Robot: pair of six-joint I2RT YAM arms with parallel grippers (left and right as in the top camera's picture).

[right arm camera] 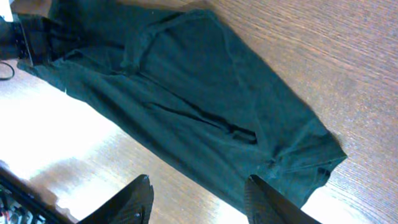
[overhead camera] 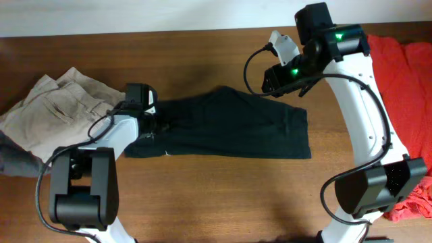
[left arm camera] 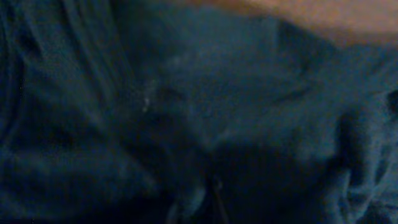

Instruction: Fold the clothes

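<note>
Where the black T-shirt (overhead camera: 229,128) lies spread across the middle of the table (overhead camera: 223,196), one end is met by each gripper. Left gripper (overhead camera: 154,123): set at the shirt's rumpled end, on or at the cloth edge. Its wrist view is filled with blurred dark fabric and a strip of wood at the top, so whether the jaws are apart or closed on cloth cannot be told. A small white fleck (overhead camera: 167,153) is seen on the hem just beside this gripper. Right gripper (right arm camera: 198,183): held clear above the shirt's opposite end, with its fingers (right arm camera: 140,199) spread and nothing between them. Beneath it are the shirt's long straight edge and a creased corner. Beige trousers (overhead camera: 61,108): heaped just outside the left gripper, close to the shirt. Red garments (overhead camera: 405,61): piled outside the right arm, well apart from the shirt. Bare wood is shown along both long edges of the shirt, the broader band lying between the arm bases.
</note>
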